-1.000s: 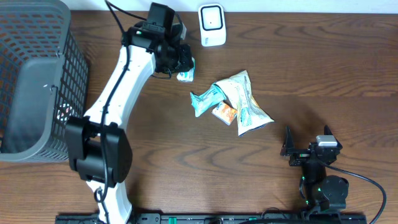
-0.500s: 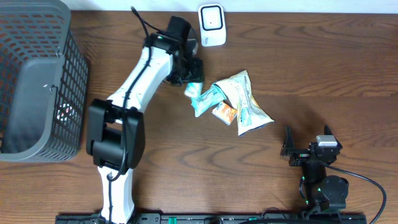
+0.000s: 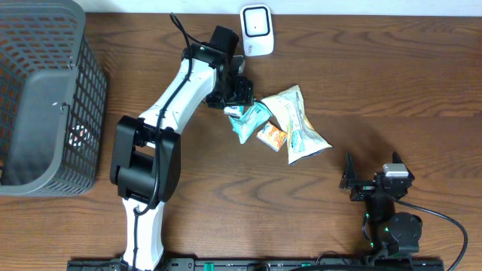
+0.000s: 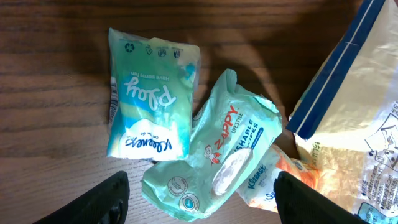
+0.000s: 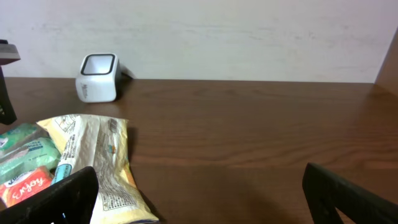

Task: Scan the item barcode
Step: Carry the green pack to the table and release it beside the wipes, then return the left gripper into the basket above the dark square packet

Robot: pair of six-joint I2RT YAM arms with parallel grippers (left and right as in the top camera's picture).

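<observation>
The left jaws are held apart with nothing between them, just above a small blue tissue pack [image 4: 149,93]. The pack is laid flat on the tabletop [image 4: 50,124], just beside a green wipes pack [image 4: 230,155]. The white scanner [image 3: 257,30] is seen near, at the far edge. The right jaws are spread wide too, well apart from the packs.

The surface [image 3: 407,90] to the right of the pale yellow bag [image 3: 294,113] is bare out to the edge, so there is wide room to pass. The tissue pack [image 4: 149,99] and the wipes pack [image 4: 230,149] touch each other, with no gap between them. The left arm [image 3: 177,94] crosses the way between the grey basket [image 3: 94,90] and the pile. Its wrist stands just beside the barcode scanner [image 3: 257,30] and narrows the strip there.
</observation>
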